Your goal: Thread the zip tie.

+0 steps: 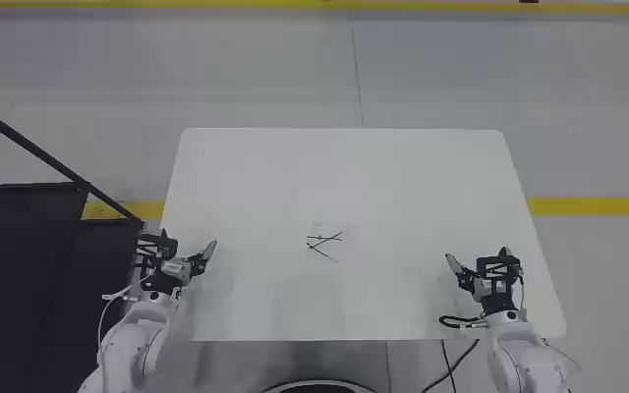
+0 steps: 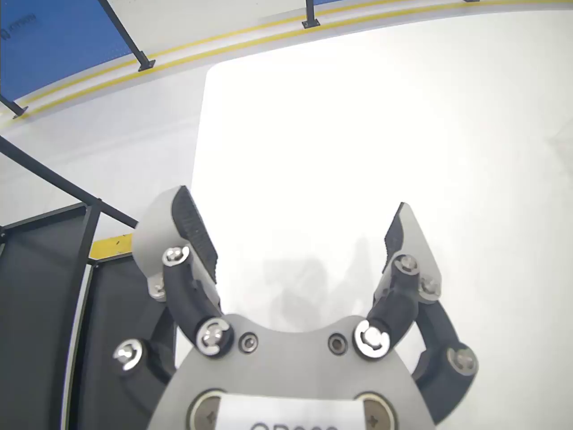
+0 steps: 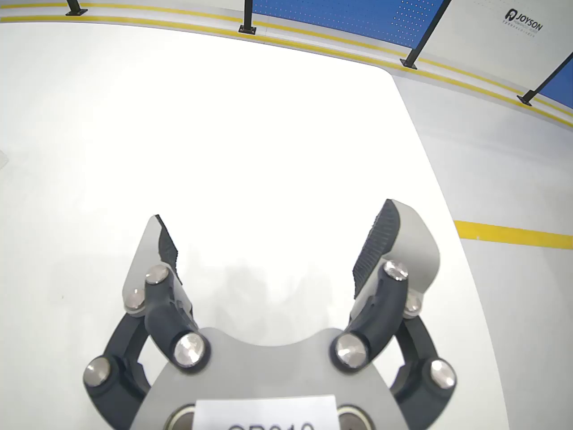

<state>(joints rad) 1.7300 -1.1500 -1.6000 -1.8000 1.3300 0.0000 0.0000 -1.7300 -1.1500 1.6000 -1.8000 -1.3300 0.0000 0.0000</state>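
The zip tie (image 1: 324,243) lies near the middle of the white table (image 1: 413,167), a bit toward the robot's edge. It shows as thin dark strips crossing one another. From above they are too fine to say whether that is one tie or several, or which end carries the head.

The left hand (image 1: 200,255) hovers by the table's left near edge and the right hand (image 1: 479,263) by the right near edge. Both are well apart from the tie, which sits roughly btwn them. In the left wrist view the left hand (image 2: 291,201) is spread wide, ribbed pads bare, nothing btwn them, bare table beneath. The right hand (image 3: 275,210) is the same in its own wrist view: wide and empty.

Judging from this, the task has not started: no grasp yet, and all the threading is left to do.

What could go wrong from here:
- The strips lie flat on a hard table, so a pinch from above may slip off or drive the fingertips into the surface.
- Because the strips overlap, closing on the crossing point would prob. lift two at once or flick one away.
- If the hand grips too far from the tip, the free end droops and misses the head slot.
- If the head is held at the wrong angle, or the tail goes in wrong side up, the ratchet won't take it.
- W/ both hands converging on one small spot, the fingers could knock each other, esp. if the arms come in together.
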